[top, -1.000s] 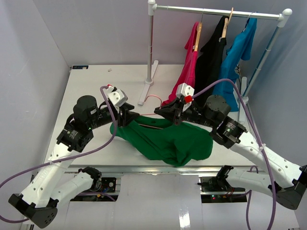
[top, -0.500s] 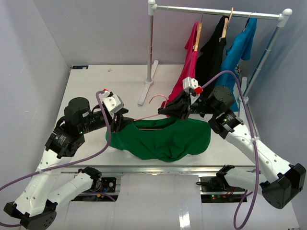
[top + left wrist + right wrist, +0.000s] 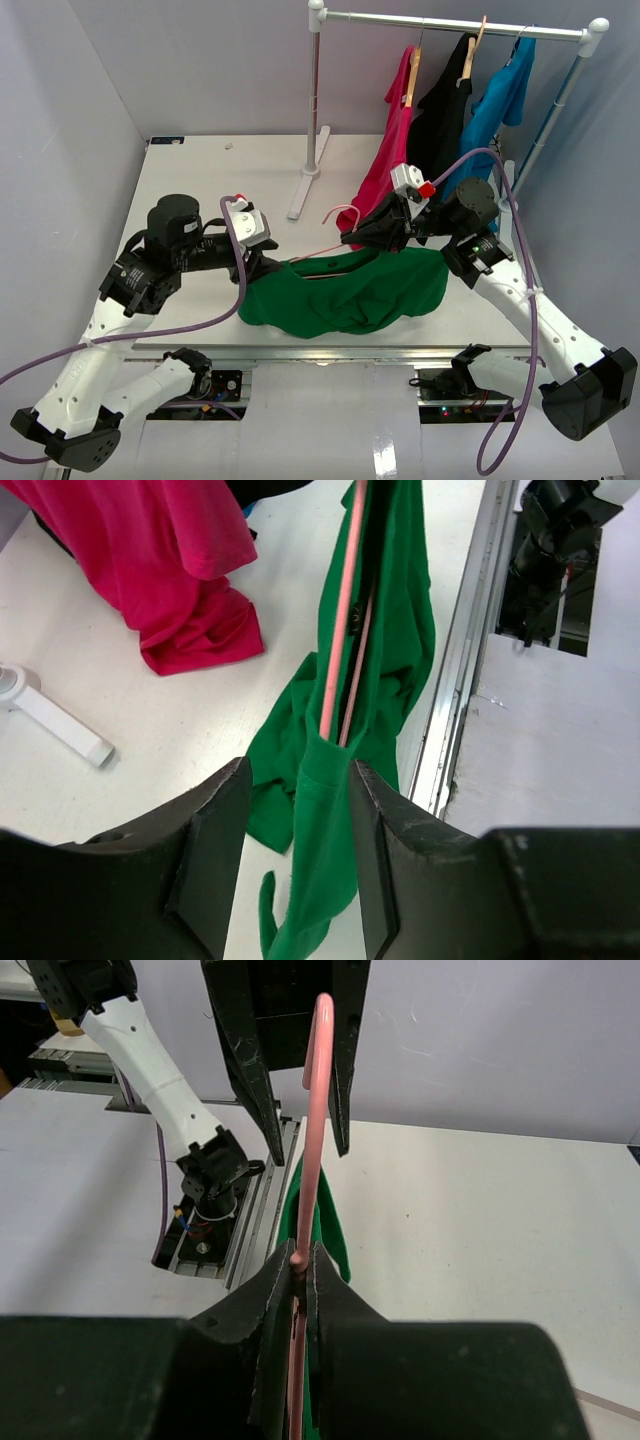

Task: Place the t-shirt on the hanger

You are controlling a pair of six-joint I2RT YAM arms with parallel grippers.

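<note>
The bright green short-sleeved cloth t-shirt (image 3: 345, 295) hangs slack between the arms, low over the near part of the white desk (image 3: 200, 170), with the thin pale pink wire hanger (image 3: 340, 610) threaded inside it. The right end effector (image 3: 300, 1260) is pinched tight on the hanger's neck below the hook. The left end effector (image 3: 297, 770) stands half apart astride the cloth at the wire's end, apparently not clamping it. It should close there and draw the shoulder fully over that corner, with the hanger held level.
</note>
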